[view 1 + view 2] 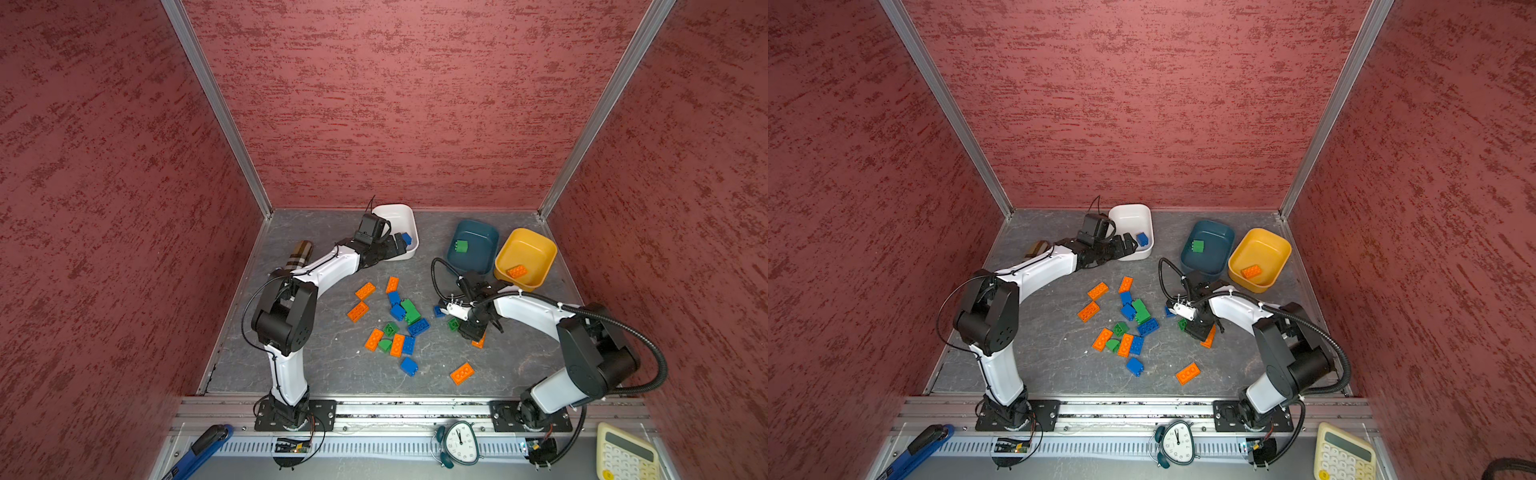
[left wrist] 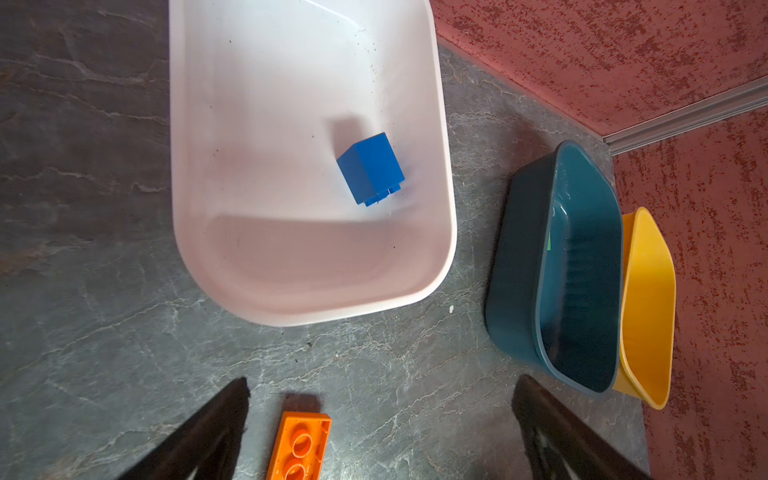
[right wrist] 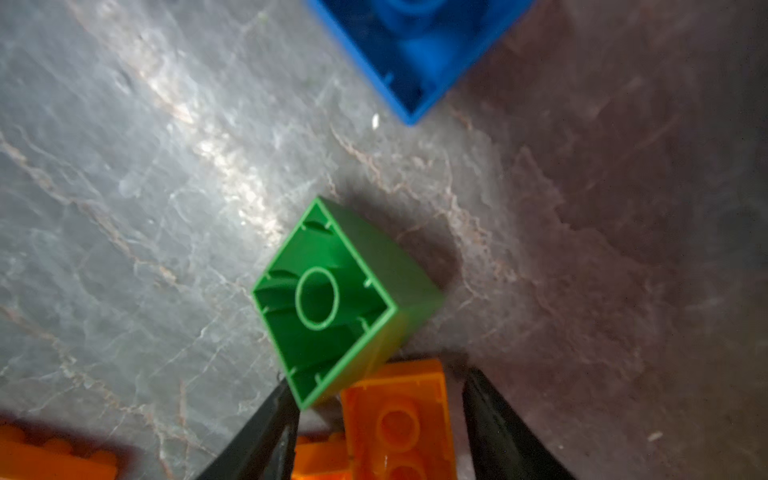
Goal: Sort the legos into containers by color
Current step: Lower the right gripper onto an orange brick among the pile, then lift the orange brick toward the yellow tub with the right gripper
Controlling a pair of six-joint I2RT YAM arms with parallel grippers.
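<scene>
**Left tool** (image 2: 382, 384): the jaws stand wide apart with nothing between them. The tool hangs at the near rim of the white rounded-rectangular plastic bowl (image 1: 395, 220), at the back of the dark grey stone-patterned worktop (image 1: 324, 365). One blue square plastic brick (image 2: 370, 168) lies inside this bowl, tipped on its side.

**Right tool** (image 3: 378, 384): it is low over the worktop, right of centre, with the jaws part-way apart astride an orange studded plastic brick (image 3: 399, 415). A gap shows between one finger and the brick, so no firm clamp is seen. A green square plastic brick (image 3: 332, 299) lies hollow side up just beside the orange one, and its corner overlaps that brick in the right wrist view. A second blue brick (image 3: 415, 50) lies near, apart from both.

**Containers:** the dark teal plastic bowl (image 1: 482, 253) holds one green studded brick (image 1: 460, 246). The mustard yellow plastic bowl (image 1: 536, 245) touches the teal bowl on its right and holds one orange flat brick (image 1: 516, 271).

**Unsorted:** a loose scatter of orange, blue and green bricks (image 1: 395, 320) remains on the worktop between the two arms.
</scene>
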